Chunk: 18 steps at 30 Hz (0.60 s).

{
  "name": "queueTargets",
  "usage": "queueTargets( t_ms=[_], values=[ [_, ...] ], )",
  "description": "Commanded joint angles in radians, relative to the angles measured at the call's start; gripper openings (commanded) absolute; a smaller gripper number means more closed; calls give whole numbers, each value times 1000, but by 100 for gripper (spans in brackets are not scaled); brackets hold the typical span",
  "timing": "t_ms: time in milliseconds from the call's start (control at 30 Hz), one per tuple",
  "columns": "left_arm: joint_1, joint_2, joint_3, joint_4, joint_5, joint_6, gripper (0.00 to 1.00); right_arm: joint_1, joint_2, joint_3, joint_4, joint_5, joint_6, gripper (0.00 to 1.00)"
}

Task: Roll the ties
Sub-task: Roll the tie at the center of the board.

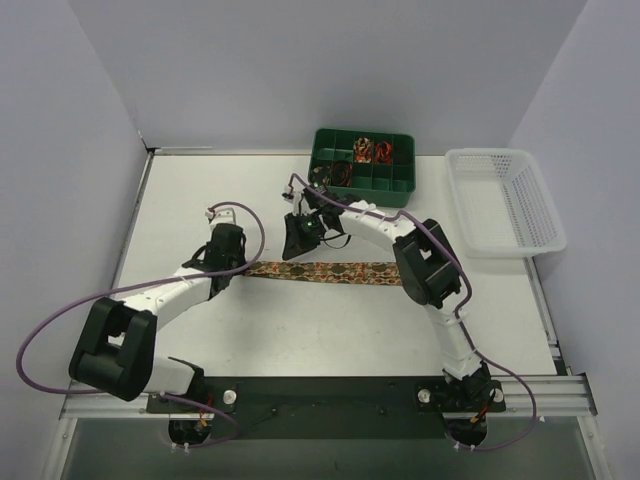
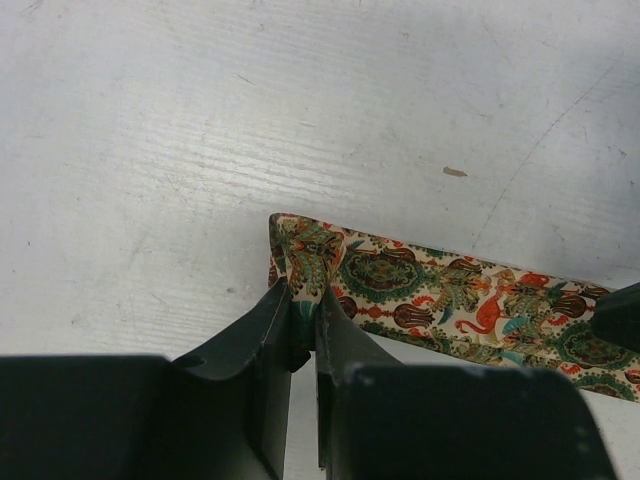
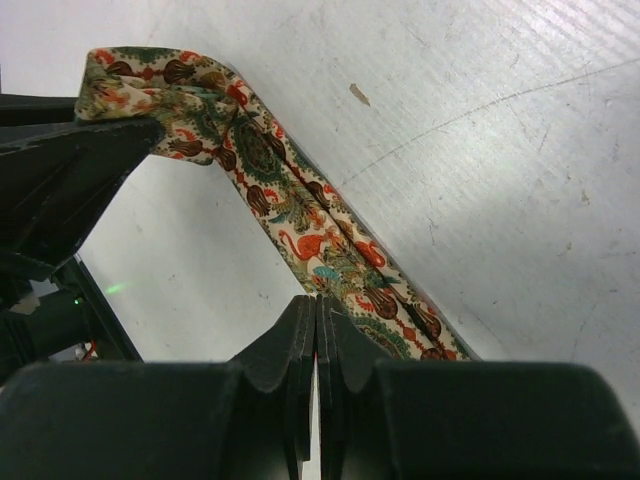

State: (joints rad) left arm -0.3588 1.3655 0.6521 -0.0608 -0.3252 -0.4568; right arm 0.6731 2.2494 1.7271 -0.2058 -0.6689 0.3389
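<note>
**Top external view.**
- Item: one long, narrow brown-gold fabric necktie (image 1: 325,272) with red and green ornament. It lies flat and unrolled across the middle of the white table (image 1: 330,330).
- The left gripper (image 1: 234,266) sits at its left end.
- The right gripper (image 1: 297,250) hangs just behind the strip, a little way along from that end.
- At the far edge is a dark green compartment tray (image 1: 398,186). Small coiled ties (image 1: 371,150) fill some of its back cells.
- Beside the tray on the right is a white plastic mesh basket (image 1: 505,200).

**Left wrist view.**
- The left gripper (image 2: 303,318) is clenched on the blunt end of the necktie (image 2: 440,290).
- Fabric shows in the thin slit between the two black fingers (image 2: 255,340).
- The strip runs off to the right along the table.

**Right wrist view.**
- The right gripper (image 3: 317,312) has its fingers pressed together with no gap.
- The tips meet the near edge of the necktie (image 3: 320,235). Whether they nip any cloth cannot be told.
- The pinched end is raised at upper left, and the strip is creased lengthwise.

**Hazards, as judged.**
- The grip is narrow and set at the very end, so the cloth may slide out once turning begins.
- The lengthwise crease may wind into a skewed, cone-shaped coil.
- The two grippers are close together and may collide.
- If the right fingertips press too lightly, the strip may drag along the table instead of feeding into the roll.
</note>
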Motion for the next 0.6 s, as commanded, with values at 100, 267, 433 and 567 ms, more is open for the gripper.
queueTargets(
  t_ms=[100, 267, 433, 567],
  values=[
    [-68, 66, 86, -27, -87, 29, 0, -23, -116, -43, -1, -3, -23, 2],
    [-127, 102, 113, -34, -110, 29, 0, -27, -120, -55, -1, -3, -28, 2],
    [-164, 132, 123, -30, -123, 35, 0, -32, -117, -63, -1, -3, -28, 2],
    [-189, 141, 124, -27, -138, 41, 1, -37, -116, -64, -1, -3, -29, 2]
  ],
)
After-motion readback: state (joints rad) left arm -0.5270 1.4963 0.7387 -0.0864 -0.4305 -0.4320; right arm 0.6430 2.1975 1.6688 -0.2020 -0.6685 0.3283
